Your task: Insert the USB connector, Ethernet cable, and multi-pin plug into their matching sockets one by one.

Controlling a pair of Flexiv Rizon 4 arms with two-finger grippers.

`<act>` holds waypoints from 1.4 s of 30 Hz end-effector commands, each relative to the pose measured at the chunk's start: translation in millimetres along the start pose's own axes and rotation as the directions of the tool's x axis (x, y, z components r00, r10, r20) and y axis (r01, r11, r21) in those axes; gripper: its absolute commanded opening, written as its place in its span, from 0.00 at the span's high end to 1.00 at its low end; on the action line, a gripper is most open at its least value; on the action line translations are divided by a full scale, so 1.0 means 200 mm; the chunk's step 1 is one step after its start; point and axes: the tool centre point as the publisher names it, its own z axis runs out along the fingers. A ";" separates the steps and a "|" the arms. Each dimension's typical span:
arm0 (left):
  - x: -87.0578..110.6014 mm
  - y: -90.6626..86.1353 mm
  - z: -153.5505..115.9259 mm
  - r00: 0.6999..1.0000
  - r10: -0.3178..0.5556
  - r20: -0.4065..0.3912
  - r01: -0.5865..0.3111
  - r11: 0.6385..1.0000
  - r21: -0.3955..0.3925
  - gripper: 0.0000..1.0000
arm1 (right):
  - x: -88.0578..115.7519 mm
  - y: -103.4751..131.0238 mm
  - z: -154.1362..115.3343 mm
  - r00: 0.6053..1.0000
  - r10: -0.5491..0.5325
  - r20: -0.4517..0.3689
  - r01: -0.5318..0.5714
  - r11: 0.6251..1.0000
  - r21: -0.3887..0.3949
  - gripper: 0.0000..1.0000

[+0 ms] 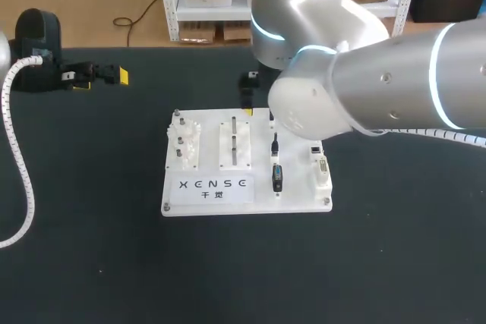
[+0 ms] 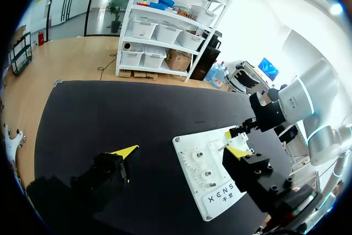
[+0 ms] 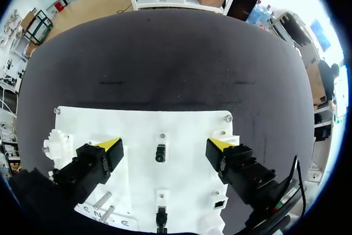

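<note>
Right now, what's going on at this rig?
The right gripper hangs open over the white board. A small black plug lies ahead between its fingers, untouched. The left gripper is open and empty over the table, off to the board's left. Nothing is held, and the sockets look empty.
</note>
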 end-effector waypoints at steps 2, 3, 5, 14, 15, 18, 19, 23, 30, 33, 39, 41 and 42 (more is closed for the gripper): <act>0.00 0.00 0.00 1.000 0.000 0.000 0.000 1.000 0.000 0.00 | -0.01 0.03 0.01 0.999 0.023 -0.023 -0.023 1.000 0.009 0.00; 0.00 0.00 0.00 1.000 0.000 0.000 0.000 1.000 0.000 0.00 | -0.01 0.04 0.02 0.999 0.032 -0.029 -0.032 0.999 0.009 0.00; 0.00 0.00 0.00 1.000 0.000 0.000 0.000 1.000 0.000 0.00 | -0.01 0.03 0.03 0.998 0.044 -0.040 -0.043 0.999 0.009 0.00; 0.00 0.00 0.00 1.000 0.000 0.000 0.000 1.000 0.000 0.00 | -0.02 0.03 0.04 0.995 0.075 -0.068 -0.074 0.997 0.009 0.00; 0.00 0.00 0.00 1.000 0.000 0.000 0.000 1.000 0.000 0.00 | -0.02 0.03 0.04 0.995 0.076 -0.068 -0.076 0.997 0.007 0.00; 0.00 0.00 0.00 1.000 0.000 0.000 0.000 1.000 0.000 0.00 | -0.03 0.03 0.04 0.994 0.081 -0.067 -0.081 0.997 0.004 0.24; 0.00 0.00 0.00 1.000 0.000 0.000 0.000 1.000 0.000 0.00 | -0.03 0.04 0.03 0.994 0.082 -0.067 -0.082 0.997 0.003 0.38; 0.00 0.00 0.00 1.000 0.000 0.000 0.000 1.000 0.000 0.00 | -0.03 0.04 0.03 0.994 0.086 -0.070 -0.086 0.996 -0.005 0.56; 0.00 0.00 0.00 1.000 0.000 0.000 0.000 1.000 0.000 0.00 | -0.02 0.05 0.03 0.993 0.093 -0.079 -0.095 0.995 -0.019 0.74; 0.00 0.00 0.00 1.000 0.000 0.000 0.000 1.000 0.000 0.00 | -0.01 0.05 0.03 0.992 0.095 -0.083 -0.098 0.995 -0.023 0.79; 0.00 0.00 0.00 1.000 0.000 0.000 0.000 1.000 0.000 0.00 | -0.01 0.05 0.02 0.992 0.098 -0.080 -0.100 0.995 -0.024 0.94; 0.00 0.00 0.00 1.000 0.000 0.000 0.000 1.000 0.000 0.00 | -0.01 0.05 0.01 0.992 0.099 -0.076 -0.101 0.995 -0.022 0.98; 0.00 0.00 0.00 1.000 0.000 0.000 0.000 1.000 0.000 0.00 | -0.02 0.05 0.00 0.992 0.099 -0.073 -0.101 0.995 -0.021 0.99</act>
